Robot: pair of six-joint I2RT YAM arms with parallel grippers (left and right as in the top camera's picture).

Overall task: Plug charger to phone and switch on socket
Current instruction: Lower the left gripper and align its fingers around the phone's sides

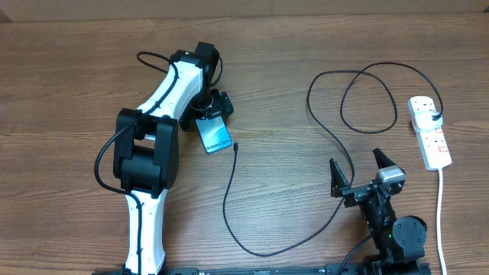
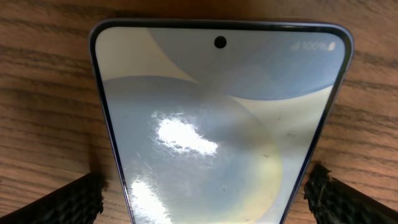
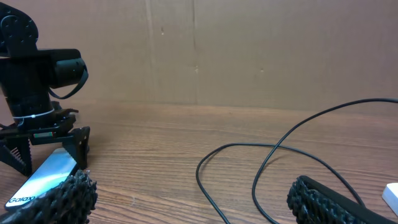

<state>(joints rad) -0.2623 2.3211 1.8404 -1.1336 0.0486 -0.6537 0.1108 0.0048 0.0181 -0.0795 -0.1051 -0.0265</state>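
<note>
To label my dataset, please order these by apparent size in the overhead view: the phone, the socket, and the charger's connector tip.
1. socket
2. phone, partly covered at one end, yet clearly smaller
3. connector tip, only a tiny speck

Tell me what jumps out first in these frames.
The left fingers stand open on either side of the phone, left of centre, and its lit screen fills the left wrist view. The black charger snakes across the table from the white socket at the right edge, its tip lying unplugged beside the phone. The right fingers are spread wide and empty near the front edge.
</note>
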